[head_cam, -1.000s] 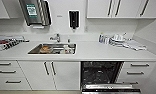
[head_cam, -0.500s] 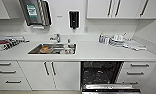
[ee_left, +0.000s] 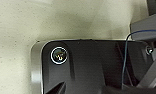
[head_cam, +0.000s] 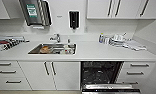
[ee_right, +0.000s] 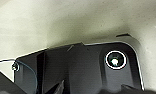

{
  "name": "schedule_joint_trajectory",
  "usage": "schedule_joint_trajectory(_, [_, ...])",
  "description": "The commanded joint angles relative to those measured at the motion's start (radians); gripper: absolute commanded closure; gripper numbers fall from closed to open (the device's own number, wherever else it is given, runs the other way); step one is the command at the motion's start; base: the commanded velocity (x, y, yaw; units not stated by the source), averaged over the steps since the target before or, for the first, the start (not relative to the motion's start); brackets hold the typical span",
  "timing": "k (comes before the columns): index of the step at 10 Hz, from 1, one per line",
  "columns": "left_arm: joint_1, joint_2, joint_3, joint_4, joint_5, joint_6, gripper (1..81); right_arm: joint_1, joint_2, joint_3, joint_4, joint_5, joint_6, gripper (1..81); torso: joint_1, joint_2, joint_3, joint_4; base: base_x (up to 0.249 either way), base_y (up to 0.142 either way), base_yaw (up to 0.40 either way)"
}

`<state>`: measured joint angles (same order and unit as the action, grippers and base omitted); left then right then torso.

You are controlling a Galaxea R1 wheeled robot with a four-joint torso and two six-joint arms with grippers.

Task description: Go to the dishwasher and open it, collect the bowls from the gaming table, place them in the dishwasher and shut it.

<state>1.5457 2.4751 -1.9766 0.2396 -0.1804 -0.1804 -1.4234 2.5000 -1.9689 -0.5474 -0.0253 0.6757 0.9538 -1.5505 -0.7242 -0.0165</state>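
You face the dishwasher point(head_cam: 101, 72), under the worktop's point(head_cam: 94, 53) front edge, right of the sink point(head_cam: 53, 48). Its door point(head_cam: 110, 88) lies flat and open, taking the floor room in front. White drawers point(head_cam: 137, 72) sit close on its right. The green label on the wall box point(head_cam: 32, 10) is too blurry to read. You cannot tell how the jaws stand.

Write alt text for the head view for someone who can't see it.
An open dishwasher with a dark interior sits under a white kitchen counter, its door folded down. Left of it, a steel sink with a faucet holds items; white drawers and cabinets flank it.
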Motion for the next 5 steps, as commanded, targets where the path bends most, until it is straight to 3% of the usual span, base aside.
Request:
schedule_joint_trajectory(1, [-0.029, -0.034, 0.007, 0.003, 0.065, -0.002, 1.0, 0.024, 0.007, -0.025, -0.075, -0.03, -0.004, 1.0, -0.063, 0.097, 0.0, 0.0, 0.0, 0.0, 0.0])
schedule_joint_trajectory(3, [-0.029, -0.008, -0.025, -0.02, 0.081, -0.007, 1.0, 0.014, 0.055, -0.082, -0.075, -0.03, -0.004, 1.0, -0.106, 0.163, 0.0, 0.0, 0.0, 0.0, 0.0])
schedule_joint_trajectory(5, [-0.029, 0.047, -0.111, -0.029, 0.113, -0.007, 1.0, -0.003, 0.145, -0.213, -0.075, -0.028, -0.007, 1.0, -0.153, 0.237, 0.0, 0.0, 0.0, 0.0, 0.0])
